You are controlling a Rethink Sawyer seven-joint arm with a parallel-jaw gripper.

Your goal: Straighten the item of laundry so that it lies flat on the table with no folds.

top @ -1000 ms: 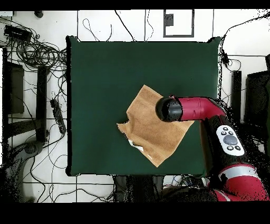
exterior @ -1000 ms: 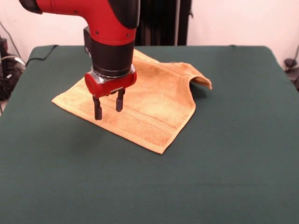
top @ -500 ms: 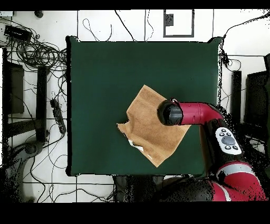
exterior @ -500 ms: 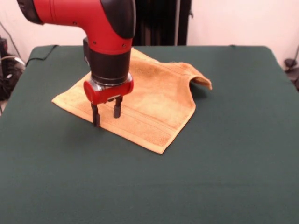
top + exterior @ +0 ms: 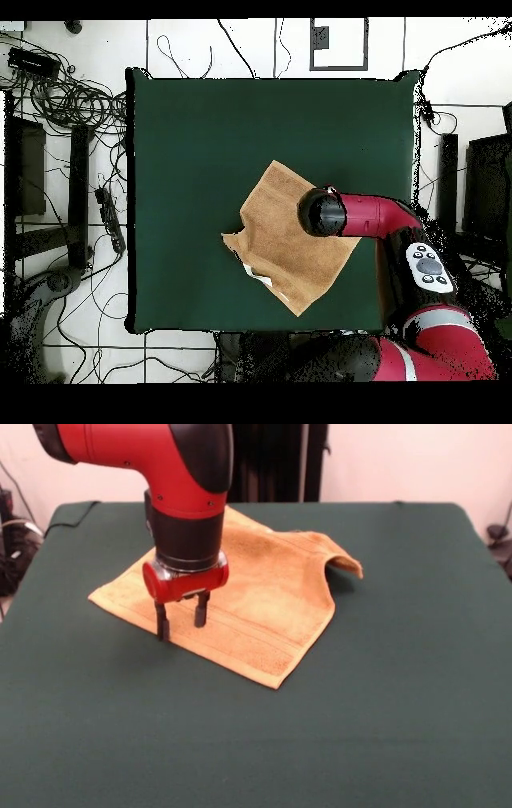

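Observation:
The orange-tan towel (image 5: 256, 596) lies on the dark green table (image 5: 384, 712), mostly spread out. Its right corner (image 5: 346, 564) is folded over and stands a little off the cloth. In the overhead view the towel (image 5: 280, 245) has a folded patch at its left side with a white tag by it. My gripper (image 5: 181, 622) is open, pointing straight down over the towel's front left edge, with one fingertip (image 5: 162, 632) at the hem and the other on the towel. In the overhead view the arm's wrist (image 5: 322, 212) hides the gripper.
The red arm (image 5: 400, 230) reaches in from the table's right side in the overhead view. Cables and dark gear (image 5: 70, 100) lie on the floor left of the table. A dark stand (image 5: 276, 460) rises behind the table's far edge.
My gripper has dropped lower and shifted slightly left, down to the towel's front left edge. The towel has not moved.

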